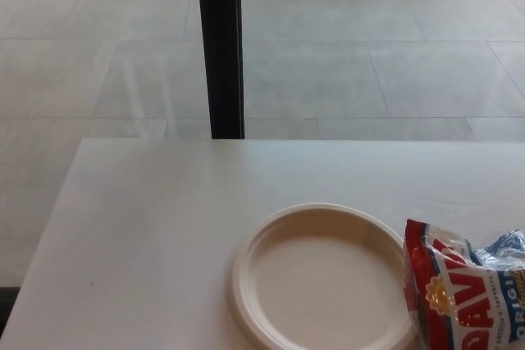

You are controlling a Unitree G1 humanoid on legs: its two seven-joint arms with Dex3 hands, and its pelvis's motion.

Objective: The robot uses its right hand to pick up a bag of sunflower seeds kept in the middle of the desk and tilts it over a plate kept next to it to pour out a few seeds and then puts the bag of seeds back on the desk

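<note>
Pale white table (148, 227): cream round paper plate (324, 278) touching crinkly red-blue foil seed bag (463, 293), probably light, soft, slippery; grip mid-body. Neither hand visible.
</note>
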